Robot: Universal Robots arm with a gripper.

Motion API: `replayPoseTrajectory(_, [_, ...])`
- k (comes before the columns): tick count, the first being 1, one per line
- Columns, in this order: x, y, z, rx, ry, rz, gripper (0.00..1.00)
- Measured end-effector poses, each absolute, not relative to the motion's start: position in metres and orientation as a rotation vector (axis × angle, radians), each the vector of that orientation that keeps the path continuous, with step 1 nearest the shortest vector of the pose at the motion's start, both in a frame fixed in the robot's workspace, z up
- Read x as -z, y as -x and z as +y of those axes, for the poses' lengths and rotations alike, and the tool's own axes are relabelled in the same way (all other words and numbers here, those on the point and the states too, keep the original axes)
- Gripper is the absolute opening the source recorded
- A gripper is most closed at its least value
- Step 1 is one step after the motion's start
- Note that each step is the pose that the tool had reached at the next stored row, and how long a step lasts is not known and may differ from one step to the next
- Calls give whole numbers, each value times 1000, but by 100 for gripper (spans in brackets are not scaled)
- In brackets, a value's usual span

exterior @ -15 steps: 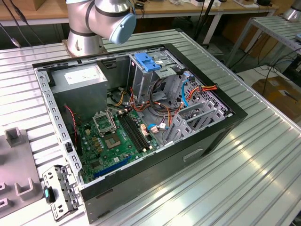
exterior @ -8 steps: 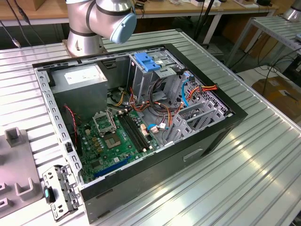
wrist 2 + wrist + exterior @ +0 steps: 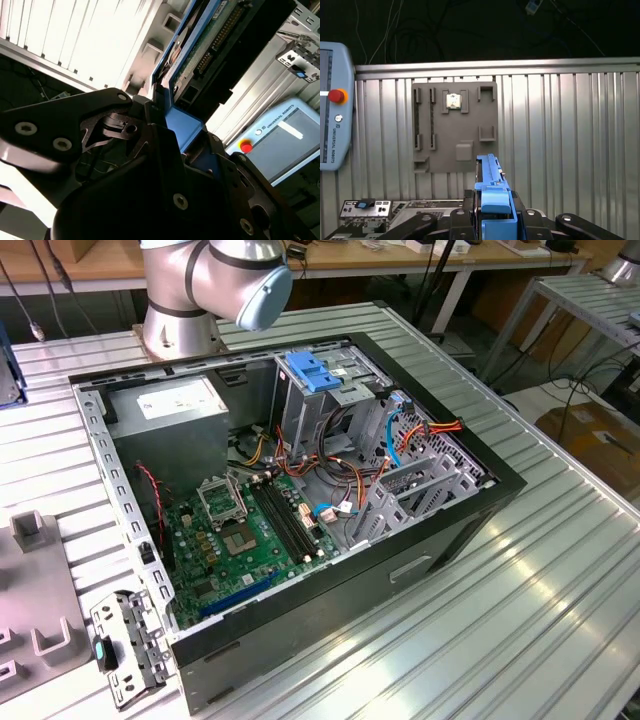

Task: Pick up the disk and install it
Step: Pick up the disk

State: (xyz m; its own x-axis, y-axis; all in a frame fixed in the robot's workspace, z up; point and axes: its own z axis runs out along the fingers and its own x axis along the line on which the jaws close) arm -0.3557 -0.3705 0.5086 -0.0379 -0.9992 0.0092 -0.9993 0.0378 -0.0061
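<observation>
Between the two fingers of the gripper (image 3: 493, 226) stands one disk (image 3: 489, 176), clamped edge-on at its blue rail. Beyond the fingertips lie one grey fixture plate (image 3: 455, 145) and one pendant (image 3: 334, 125).

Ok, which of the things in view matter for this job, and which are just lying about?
Job: the disk, gripped in the end effector; open computer case, probably where it goes.
Lying about: grey fixture tray; teach pendant.
</observation>
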Motion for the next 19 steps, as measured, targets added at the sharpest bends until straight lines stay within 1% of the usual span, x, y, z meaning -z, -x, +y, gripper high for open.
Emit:
replayPoseTrajectory(13, [-509,323,-371,-17,-2177,-2261,37])
replayPoseTrajectory(19, [-509,319,-382,-17,-2177,-2261,37])
